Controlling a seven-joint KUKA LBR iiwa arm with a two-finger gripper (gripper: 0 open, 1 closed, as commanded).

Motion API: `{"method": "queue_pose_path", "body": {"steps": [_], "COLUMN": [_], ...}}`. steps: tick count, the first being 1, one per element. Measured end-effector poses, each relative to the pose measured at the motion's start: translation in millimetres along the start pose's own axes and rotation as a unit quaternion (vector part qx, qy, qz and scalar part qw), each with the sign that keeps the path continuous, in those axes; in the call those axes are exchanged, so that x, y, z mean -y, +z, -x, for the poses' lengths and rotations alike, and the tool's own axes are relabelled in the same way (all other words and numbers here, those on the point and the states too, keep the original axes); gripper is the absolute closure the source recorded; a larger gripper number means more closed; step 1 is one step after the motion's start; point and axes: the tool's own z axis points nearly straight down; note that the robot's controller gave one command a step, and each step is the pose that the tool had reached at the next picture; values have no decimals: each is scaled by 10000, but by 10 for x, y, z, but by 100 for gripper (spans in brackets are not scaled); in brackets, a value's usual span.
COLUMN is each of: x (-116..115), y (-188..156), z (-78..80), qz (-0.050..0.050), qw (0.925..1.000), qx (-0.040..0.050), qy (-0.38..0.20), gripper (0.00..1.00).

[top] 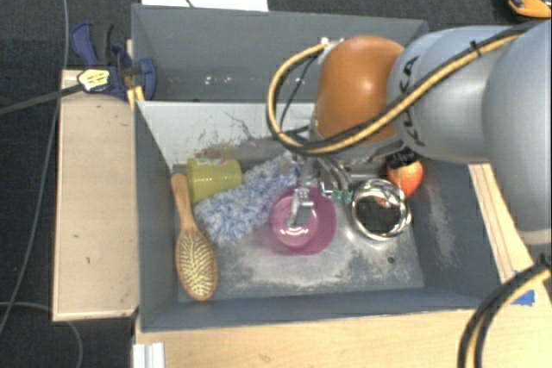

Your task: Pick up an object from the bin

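Dark carpet surrounds the grey bin (259,56). From where I stand, the gripper (302,209) is down low over a pink round bowl (321,230) near the bin's middle, between a blue fuzzy cloth (235,204) and a shiny metal cup (379,211). I cannot tell whether it is apart or closed. Nothing looks lifted, so I'd say the grasp and the raise both remain to be done.

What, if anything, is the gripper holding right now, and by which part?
It cannot be told: the gripper is low over the pink round bowl at the middle of the bin, but no hold shows.
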Motion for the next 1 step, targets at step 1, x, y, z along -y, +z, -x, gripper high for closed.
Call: {"method": "queue_pose_path", "body": {"steps": [1], "x": [0], "y": [0], "z": [0], "qz": [0], "qw": [10000], "qx": [0], "qy": [1], "gripper": [0]}}
